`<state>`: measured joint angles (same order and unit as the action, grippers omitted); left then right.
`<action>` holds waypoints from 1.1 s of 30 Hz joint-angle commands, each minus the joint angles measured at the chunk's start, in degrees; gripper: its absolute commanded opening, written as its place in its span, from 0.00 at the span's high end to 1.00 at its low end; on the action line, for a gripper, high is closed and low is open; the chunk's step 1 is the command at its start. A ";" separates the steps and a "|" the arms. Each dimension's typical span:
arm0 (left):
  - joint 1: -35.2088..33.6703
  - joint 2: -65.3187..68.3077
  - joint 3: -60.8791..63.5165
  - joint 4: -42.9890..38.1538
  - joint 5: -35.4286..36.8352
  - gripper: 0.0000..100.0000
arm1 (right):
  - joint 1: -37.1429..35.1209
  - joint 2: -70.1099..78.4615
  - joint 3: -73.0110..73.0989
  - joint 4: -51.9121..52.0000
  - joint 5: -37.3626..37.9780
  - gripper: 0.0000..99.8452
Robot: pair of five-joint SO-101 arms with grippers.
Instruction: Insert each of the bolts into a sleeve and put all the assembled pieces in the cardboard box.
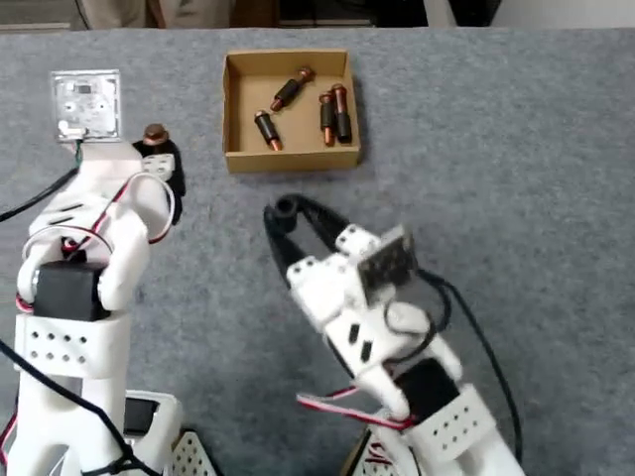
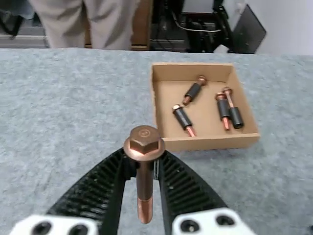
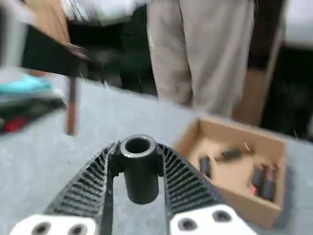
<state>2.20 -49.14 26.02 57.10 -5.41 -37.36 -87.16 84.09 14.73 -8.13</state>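
My left gripper (image 2: 143,169) is shut on a copper bolt (image 2: 144,172), held upright with its hex head on top; from above the bolt head (image 1: 155,133) shows at the left of the table. My right gripper (image 3: 138,164) is shut on a black sleeve (image 3: 139,167), its bore facing up. In the high view that sleeve (image 1: 287,209) hangs at mid-table, below the cardboard box (image 1: 234,109). The box holds several assembled bolt-and-sleeve pieces (image 1: 291,91). In the right wrist view the left arm's bolt (image 3: 71,105) hangs farther off, and the box (image 3: 244,210) lies beyond.
Grey carpet-like cloth covers the table (image 1: 496,149). The left arm's wrist camera board (image 1: 87,103) sits beside the bolt. A person's legs (image 3: 200,54) stand behind the table's far edge, touching nothing.
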 commanded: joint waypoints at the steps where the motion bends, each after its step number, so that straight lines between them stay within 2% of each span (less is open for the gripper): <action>1: 3.16 -1.36 -5.27 -1.14 0.62 0.98 | -3.21 -7.78 7.96 -2.02 0.53 1.00; 6: 9.76 -1.80 -10.11 -0.44 0.44 0.98 | -6.29 -13.67 13.23 2.81 0.26 1.00; 14: 23.47 -11.21 -12.40 11.08 -1.14 0.98 | -7.25 -14.90 13.05 10.73 0.26 1.00; 18: 24.62 -14.90 -6.24 12.04 -4.40 0.98 | -7.34 -14.90 13.05 11.78 0.18 1.00; 23: 24.88 -20.53 5.19 4.92 -3.87 0.98 | -7.43 -14.99 13.05 13.19 -6.15 1.00; 29: 24.62 -31.16 19.96 -3.69 7.91 0.98 | -7.25 -14.90 13.05 14.24 -7.47 1.00; 33: 24.62 -35.65 26.73 -9.23 7.03 0.98 | -7.25 -14.90 13.05 14.24 -7.47 1.00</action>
<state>26.46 -82.02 50.37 52.26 1.01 -44.04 -101.14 97.10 28.88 -14.90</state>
